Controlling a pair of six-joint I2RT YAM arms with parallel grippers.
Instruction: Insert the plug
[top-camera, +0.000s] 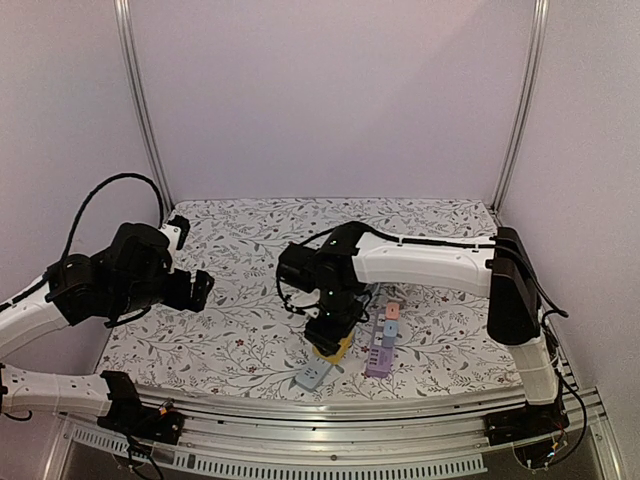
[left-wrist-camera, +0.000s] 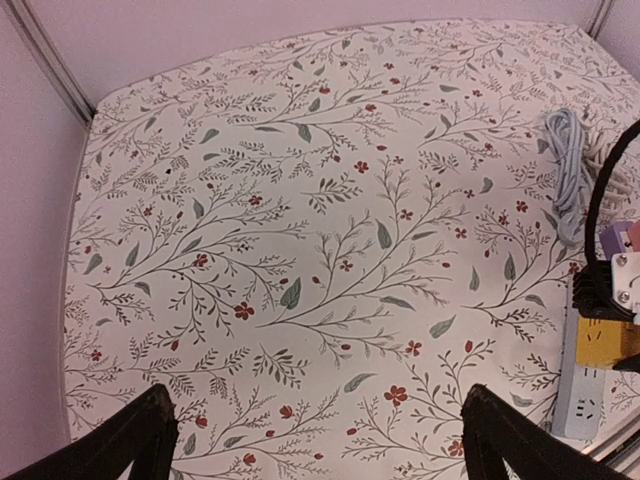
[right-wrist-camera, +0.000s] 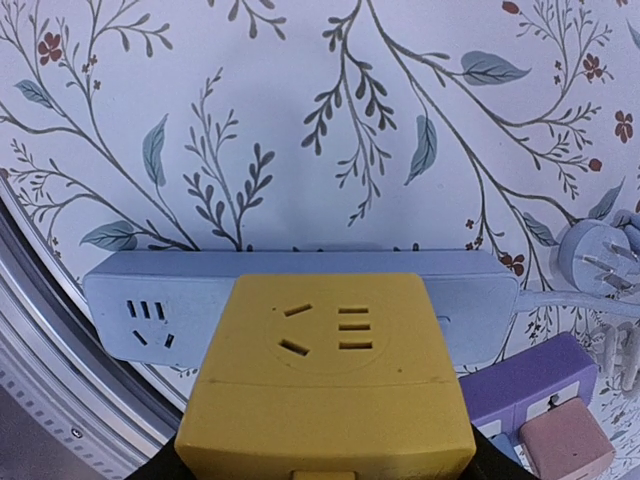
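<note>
One arm is working: right gripper pinches the yellow plug by its sides, right over the grey strip at the near edge of the counter. Left gripper is spread, holds nothing, and hangs over bare cloth well left of the strip.

Step looks like final alignment or seating (pins to socket). Next move calls for a straight push down with the plug square to the strip, into the socket beside the free one at the strip's left end. Nothing pins the strip, so it may skid.

Can't see the plug's pins or the socket under it (block covers both), so I can't tell if it's above, touching or part-in. Right fingers are only dark slivers at the bottom of the wrist view. Purple strip and pink plug are cut off at lower right.
</note>
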